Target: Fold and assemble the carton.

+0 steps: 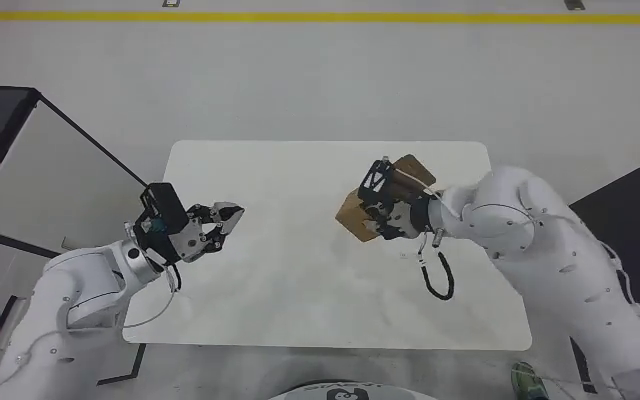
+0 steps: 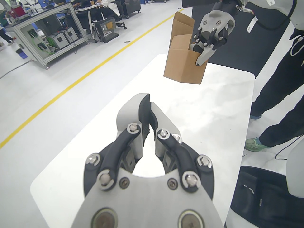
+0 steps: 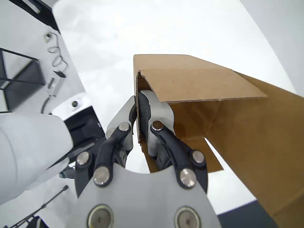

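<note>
Floor (image 1: 320,80) of pale grey with a soft sheen surrounds the work area, and a yellow line (image 1: 320,16) crosses it on the far side. A dark mat (image 2: 237,36) lies on the floor beyond the right end of the table. Past the yellow line, the left wrist view shows a metal-framed bench (image 2: 47,36) with cabling and equipment.

The table (image 1: 300,300) is white, smooth and flat, with rounded corners.

The carton (image 1: 351,212) sits over the right far part of the table, tilted. It is held up off the tabletop. It is plain brown corrugated cardboard, with the fluted edge showing along its cut rims. Its body is squared up and its top is open. One tall flap (image 2: 182,26) stands upright on the far side, and another flap (image 3: 201,84) is folded partway over the opening.

The right gripper (image 3: 139,102) is clamped on one wall of the carton near a corner. One metal finger with a black ribbed pad is inside the box and the other is outside.

The left gripper (image 2: 148,102) hangs over the left middle of the table, well apart from the carton. Its black pads are pressed together with nothing between them.
</note>
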You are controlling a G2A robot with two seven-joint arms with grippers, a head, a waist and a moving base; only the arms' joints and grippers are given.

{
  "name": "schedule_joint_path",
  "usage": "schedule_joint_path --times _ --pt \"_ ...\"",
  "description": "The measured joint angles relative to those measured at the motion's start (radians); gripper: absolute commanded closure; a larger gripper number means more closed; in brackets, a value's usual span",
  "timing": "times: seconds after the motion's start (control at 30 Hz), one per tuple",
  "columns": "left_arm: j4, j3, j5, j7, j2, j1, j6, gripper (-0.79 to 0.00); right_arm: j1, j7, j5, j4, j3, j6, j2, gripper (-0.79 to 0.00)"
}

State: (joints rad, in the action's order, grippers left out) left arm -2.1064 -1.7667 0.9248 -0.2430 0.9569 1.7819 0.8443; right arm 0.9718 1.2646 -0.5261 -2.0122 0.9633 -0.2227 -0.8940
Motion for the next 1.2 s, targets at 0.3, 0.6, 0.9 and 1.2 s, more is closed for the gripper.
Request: schedule_joint_path --times 0.3,0.6,0.9,1.2 --pt "-0.014 0.014 -0.001 -0.022 0.000 0.017 -0.013 0.000 -0.067 -0.024 -0.095 0.036 -0.118 -0.009 -0.028 0.000" --pt "-0.014 0.014 -0.001 -0.022 0.000 0.017 -0.013 0.000 -0.080 -0.014 -0.178 0.030 -0.174 -0.120 -0.035 0.000" --pt "-0.003 0.018 0.046 -0.007 0.002 0.003 -0.073 0.000 -0.195 -0.012 -0.280 0.114 -0.349 -0.279 -0.092 0.000" --pt "0.117 0.004 0.048 0.048 0.001 -0.041 -0.068 0.000 -0.239 -0.046 -0.285 0.168 -0.421 -0.312 -0.131 0.000"
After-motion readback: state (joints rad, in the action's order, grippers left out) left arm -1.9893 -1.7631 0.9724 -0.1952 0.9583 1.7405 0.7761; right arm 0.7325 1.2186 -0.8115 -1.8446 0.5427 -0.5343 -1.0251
